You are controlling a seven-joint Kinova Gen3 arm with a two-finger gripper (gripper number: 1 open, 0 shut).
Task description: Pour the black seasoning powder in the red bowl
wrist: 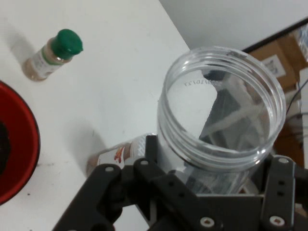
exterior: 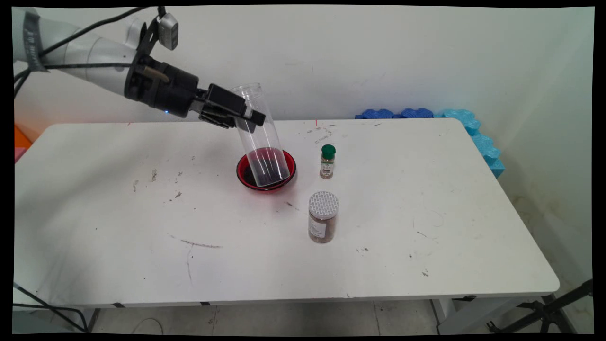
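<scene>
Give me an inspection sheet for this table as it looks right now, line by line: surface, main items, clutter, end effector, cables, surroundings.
Surface: white table, scuffed, with dark marks and scratches.
Main items: clear plastic jar, open, tilted, its base over the red bowl; the bowl holds something dark.
Clutter: small spice bottle with green cap standing right of the bowl; larger jar with grey patterned lid standing nearer the camera.
End effector: black end effector shut on the clear jar's upper part, holding it above the table.
Cables: black cables along the arm; another cable at the table's lower left corner.
Surroundings: pale wall; blue foam pieces behind the table's far right corner; black stand legs at lower right.
</scene>
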